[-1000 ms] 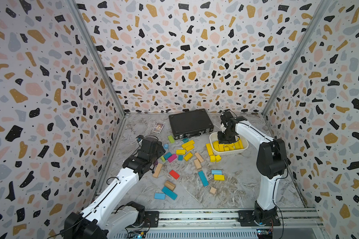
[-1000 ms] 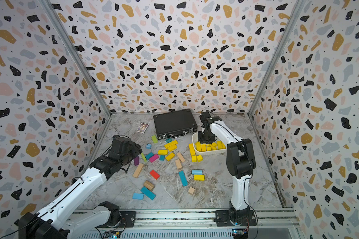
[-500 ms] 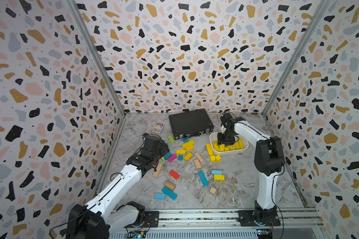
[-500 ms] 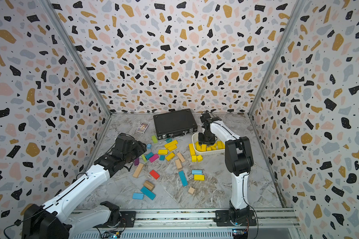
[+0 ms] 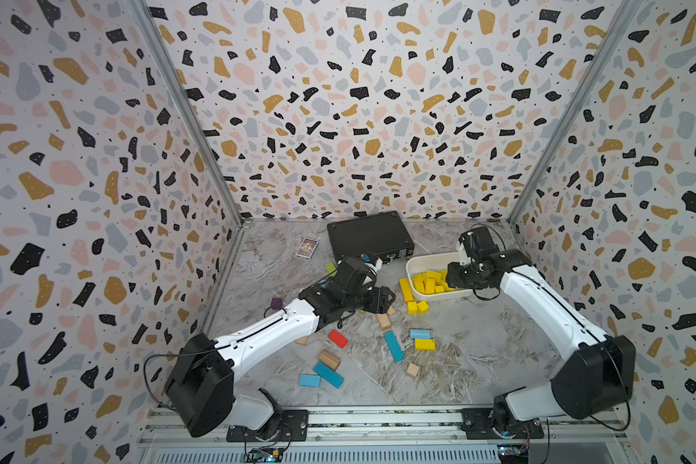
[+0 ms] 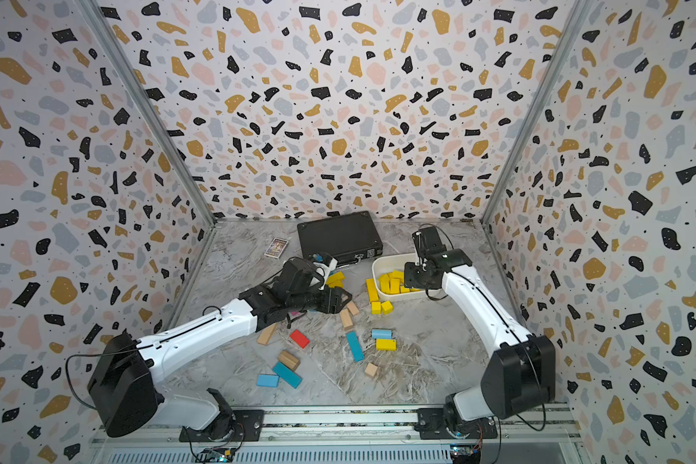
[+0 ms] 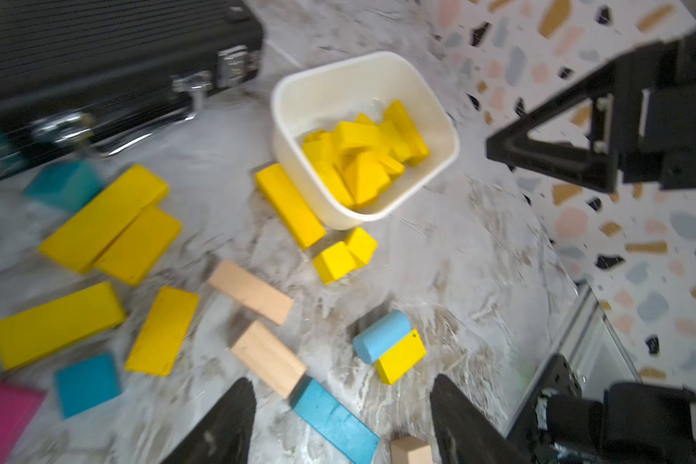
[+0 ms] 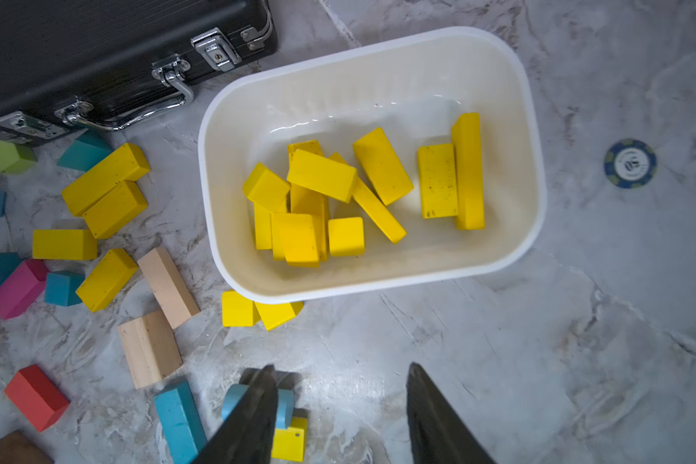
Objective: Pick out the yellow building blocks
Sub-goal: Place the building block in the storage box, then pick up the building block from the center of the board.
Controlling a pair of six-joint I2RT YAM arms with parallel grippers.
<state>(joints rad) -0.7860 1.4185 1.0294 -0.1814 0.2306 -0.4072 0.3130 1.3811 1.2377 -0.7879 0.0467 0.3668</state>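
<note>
Yellow blocks (image 8: 321, 174) are piled in a white tub (image 8: 378, 76); the left gripper (image 7: 340, 383) and right gripper (image 8: 341, 368) are seen parted and empty.

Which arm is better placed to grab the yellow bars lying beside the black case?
Left, probably. The left gripper hangs open and empty close to the yellow bars. The right gripper, also open and empty, is at the white bin, farther from them.
</note>
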